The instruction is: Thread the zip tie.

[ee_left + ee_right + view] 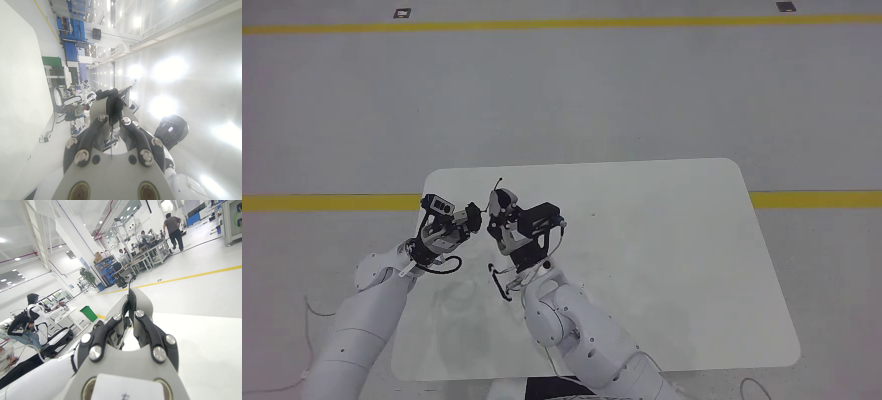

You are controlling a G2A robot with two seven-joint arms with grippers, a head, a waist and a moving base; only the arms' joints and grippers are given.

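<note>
— Black zip tie (129, 284), where is it at this moment?
— In the air above the white table (662, 260), a little left of the centre in the top view. The right gripper (499, 205) holds it: in the right wrist view its fingers (141, 302) are pressed together on the strip, and a short thin end stands out beyond the tips.
— And the left gripper (473, 216)?
— Just beside the right one, on its left side in the top view. Its fingers (98, 111) are also closed on a black strip which runs between them. I believe it is the same tie, but where the head sits I cannot tell; it is too dark at the tips.
— Which step is it, in your opinion?
— I think the pointed end must now go into the head.
— How to do it well?
— I would have the free end short, because a long thin end bends away. The strip should meet the slot straight, not at an angle, with the teeth on the correct side. One gripper should be fixed and only the other advance, slowly. The grip should not be loosened before the end has passed through, otherwise the tie may fall on the table.
</note>
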